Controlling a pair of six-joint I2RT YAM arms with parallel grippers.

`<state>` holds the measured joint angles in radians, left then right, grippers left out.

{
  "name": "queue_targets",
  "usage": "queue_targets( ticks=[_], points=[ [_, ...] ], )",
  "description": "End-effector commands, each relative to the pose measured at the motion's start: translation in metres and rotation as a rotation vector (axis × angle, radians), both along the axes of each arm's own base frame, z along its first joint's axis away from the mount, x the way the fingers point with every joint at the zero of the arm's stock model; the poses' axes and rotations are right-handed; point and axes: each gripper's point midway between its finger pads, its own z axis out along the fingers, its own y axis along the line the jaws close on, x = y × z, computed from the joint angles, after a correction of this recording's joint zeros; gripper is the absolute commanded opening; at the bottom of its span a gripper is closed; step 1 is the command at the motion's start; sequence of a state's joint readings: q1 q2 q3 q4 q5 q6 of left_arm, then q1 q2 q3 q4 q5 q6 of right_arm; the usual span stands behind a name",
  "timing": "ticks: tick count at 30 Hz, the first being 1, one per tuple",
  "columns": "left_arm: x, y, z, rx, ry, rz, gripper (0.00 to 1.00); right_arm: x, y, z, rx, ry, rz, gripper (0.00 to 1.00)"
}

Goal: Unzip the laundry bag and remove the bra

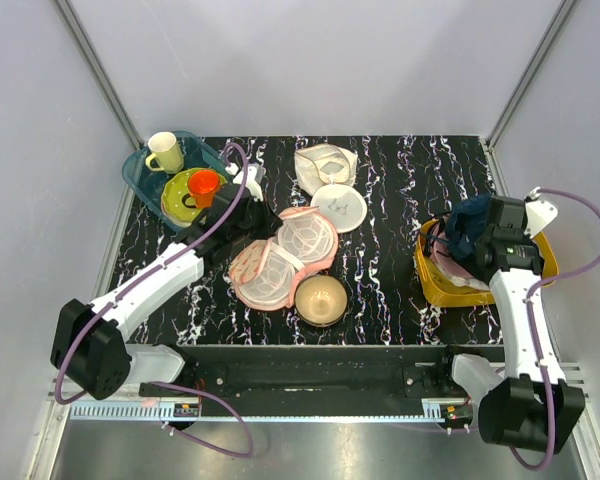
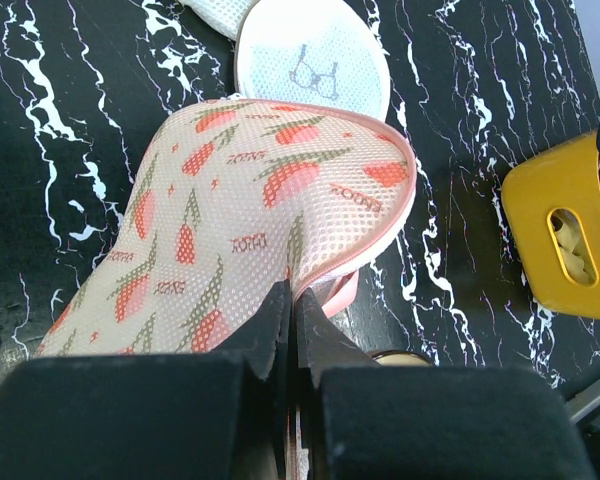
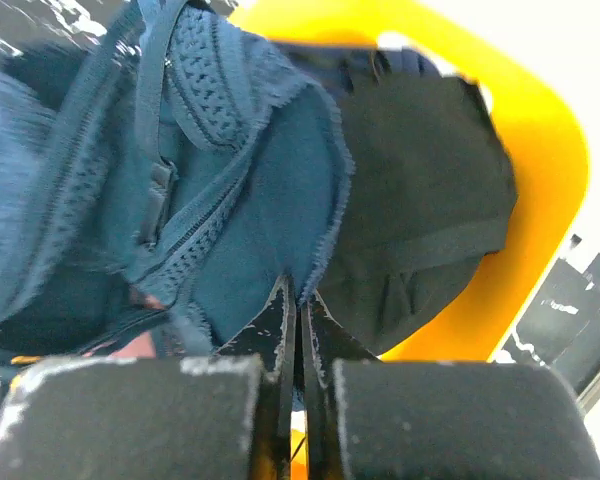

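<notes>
Your left pincer (image 2: pixel 292 298) is clamped on the bag (image 2: pixel 230 200), its fingers pinched together on the pink-trimmed edge. The bag lies in the middle of the worktop (image 1: pixel 400 220), spread open with its pale inside up. A tan bowl (image 1: pixel 321 299) sits just beside its near side and a white mesh disc (image 2: pixel 310 55) just beyond it. Your right pincer (image 3: pixel 298 300) is closed on the dark blue bra (image 3: pixel 240 210), holding it over the yellow basket (image 3: pixel 555 170) at the worktop's right edge, well apart from the bag.
</notes>
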<state>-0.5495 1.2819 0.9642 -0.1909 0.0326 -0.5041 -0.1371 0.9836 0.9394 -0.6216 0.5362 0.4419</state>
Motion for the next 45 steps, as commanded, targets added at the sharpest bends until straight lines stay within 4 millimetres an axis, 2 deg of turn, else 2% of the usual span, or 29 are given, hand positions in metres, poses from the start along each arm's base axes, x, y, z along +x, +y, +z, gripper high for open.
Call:
queue_targets(
  ticks=[1, 3, 6, 9, 14, 16, 18, 22, 30, 32, 36, 39, 40, 42, 43, 45],
  points=[
    [0.004, -0.006, 0.016, -0.047, -0.044, -0.016, 0.0, 0.016, -0.001, -0.029, 0.123, -0.091, -0.045, 0.0],
    [0.004, -0.006, 0.017, -0.046, -0.044, -0.014, 0.0, 0.012, -0.011, -0.039, 0.148, -0.087, -0.096, 0.0],
    [0.005, -0.005, 0.015, -0.04, -0.041, -0.011, 0.0, 0.003, -0.019, -0.035, 0.142, -0.117, -0.14, 0.0],
    [0.006, -0.009, 0.013, -0.04, -0.034, -0.024, 0.0, -0.005, -0.025, -0.016, 0.108, -0.176, -0.166, 0.0],
    [0.008, -0.014, 0.01, -0.036, -0.004, -0.044, 0.0, -0.015, -0.024, 0.025, 0.086, -0.3, -0.167, 0.0],
    [0.006, -0.013, 0.011, -0.037, -0.011, -0.043, 0.0, -0.022, -0.026, 0.041, 0.062, -0.342, -0.187, 0.0],
    [0.006, -0.01, 0.012, -0.031, -0.02, -0.033, 0.0, -0.028, -0.029, 0.048, 0.045, -0.364, -0.204, 0.0],
    [0.005, -0.005, 0.008, -0.009, -0.013, -0.024, 0.0, -0.04, -0.031, 0.081, 0.021, -0.47, -0.235, 0.0],
    [0.005, -0.004, 0.01, -0.006, -0.018, -0.017, 0.0, -0.058, -0.031, 0.123, 0.001, -0.614, -0.266, 0.0],
    [0.005, -0.005, 0.009, -0.007, -0.012, -0.019, 0.0, -0.058, -0.033, 0.125, -0.016, -0.614, -0.266, 0.0],
    [0.006, -0.007, 0.008, -0.008, -0.006, -0.024, 0.0, -0.056, -0.038, 0.114, -0.024, -0.573, -0.294, 0.0],
    [0.005, -0.006, 0.007, -0.004, -0.006, -0.021, 0.0, -0.052, -0.043, 0.097, -0.031, -0.534, -0.323, 0.0],
    [0.005, -0.006, 0.007, -0.005, -0.007, -0.022, 0.0, -0.047, -0.045, 0.079, -0.026, -0.486, -0.328, 0.0],
    [0.005, -0.006, 0.007, -0.007, -0.007, -0.025, 0.0, -0.036, -0.045, 0.059, -0.009, -0.445, -0.312, 0.0],
    [0.005, -0.007, 0.006, -0.007, -0.005, -0.027, 0.0, -0.028, -0.045, 0.036, 0.01, -0.381, -0.306, 0.0],
    [0.005, -0.008, 0.007, -0.011, -0.006, -0.033, 0.0, -0.012, -0.039, 0.014, 0.055, -0.325, -0.256, 0.0]
  ],
)
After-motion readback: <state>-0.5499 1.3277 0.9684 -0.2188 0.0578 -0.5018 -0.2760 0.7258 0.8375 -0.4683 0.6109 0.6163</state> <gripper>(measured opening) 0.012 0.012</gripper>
